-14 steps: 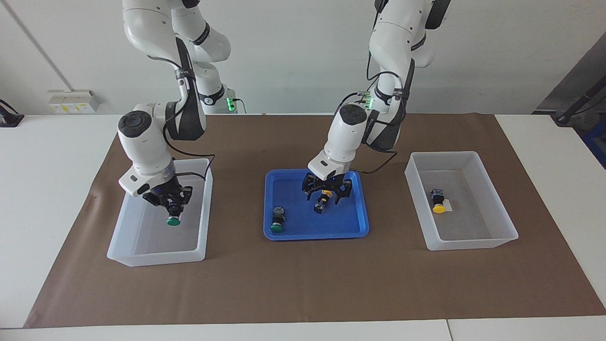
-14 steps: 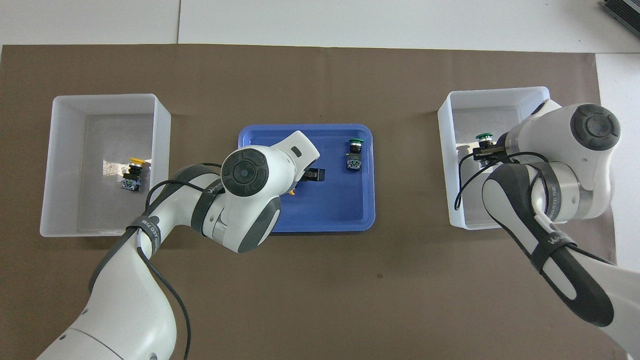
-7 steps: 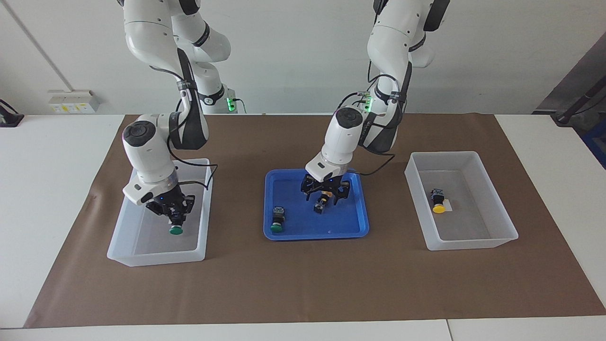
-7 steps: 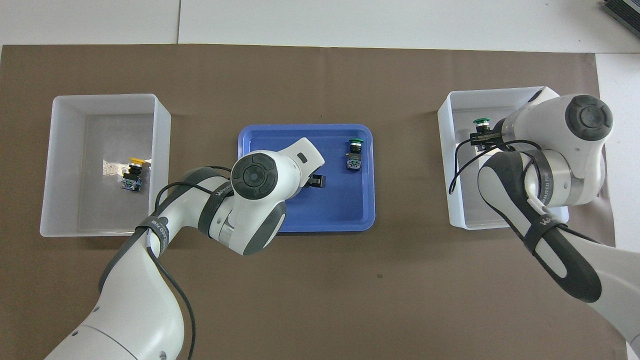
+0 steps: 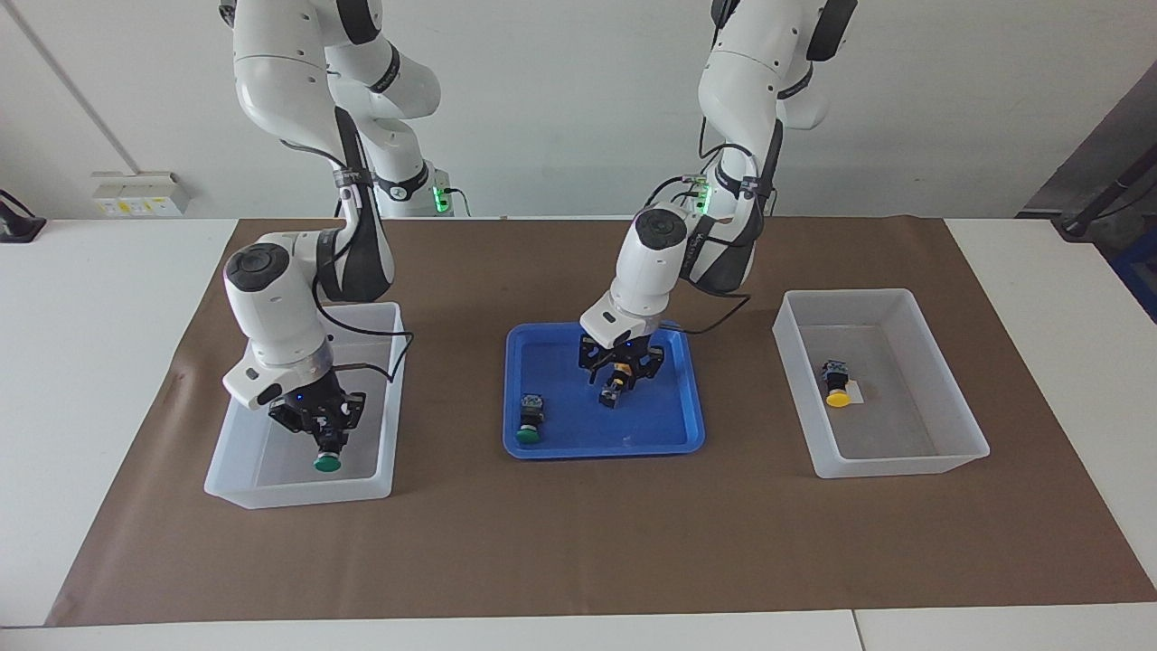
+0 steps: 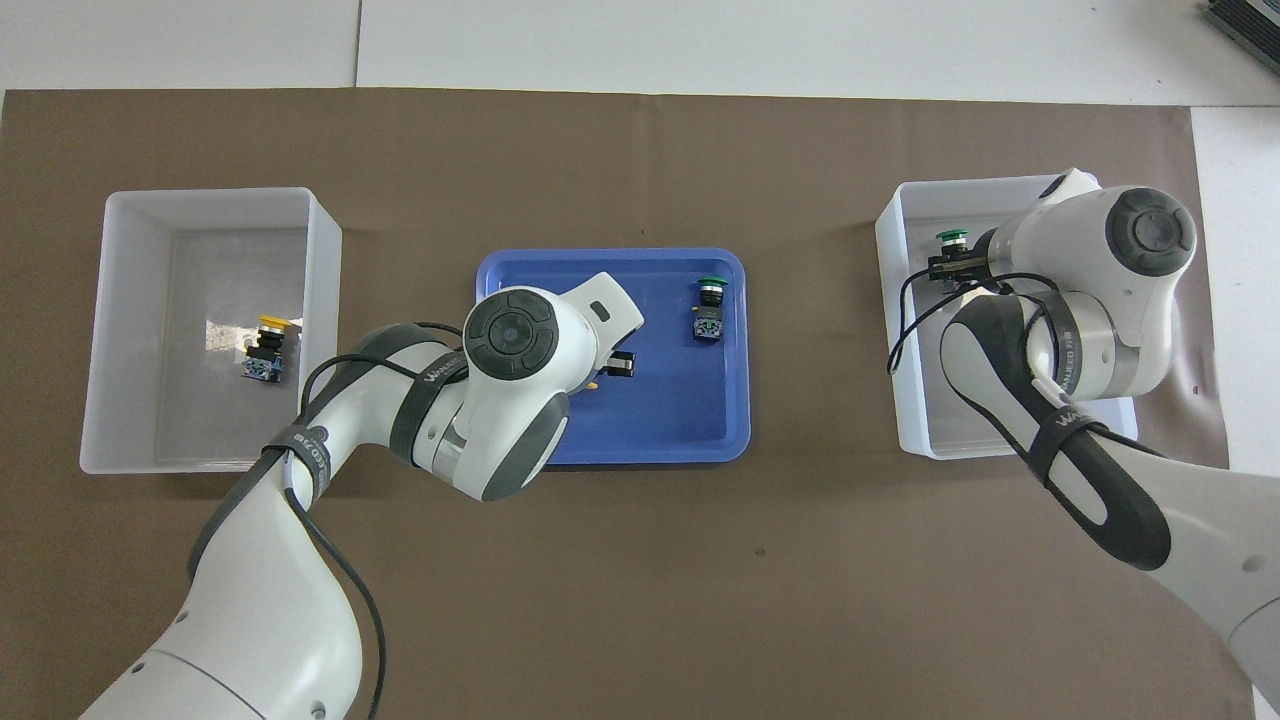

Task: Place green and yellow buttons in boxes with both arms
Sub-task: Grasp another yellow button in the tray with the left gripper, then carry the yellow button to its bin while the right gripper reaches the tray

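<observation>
Left gripper (image 5: pixel 618 380), frame centre, clamped on the yellow button (image 5: pixel 614 387); its box (image 5: pixel 958 425) lies rightward. Right gripper's (image 5: pixel 327 441) opening: can't tell.

bright even indoor light, soft faint shadows, sharp focus

One camera sits high across the tabletop (image 5: pixel 578 561) from the robots and faces them, looking down at a slant; the arm bases stand at 12 o'clock in its picture, with the wall above them. The other hangs high over the robots' own end and looks forward and steeply down, so the arms enter from 6 o'clock. Neither is close: each takes in most of the brown mat (image 6: pixel 640 560). Both share the blue tray (image 5: pixel 551 448) (image 6: pixel 735 400) and the two clear boxes flanking it at 3 and 9 o'clock, half a turn apart.
</observation>
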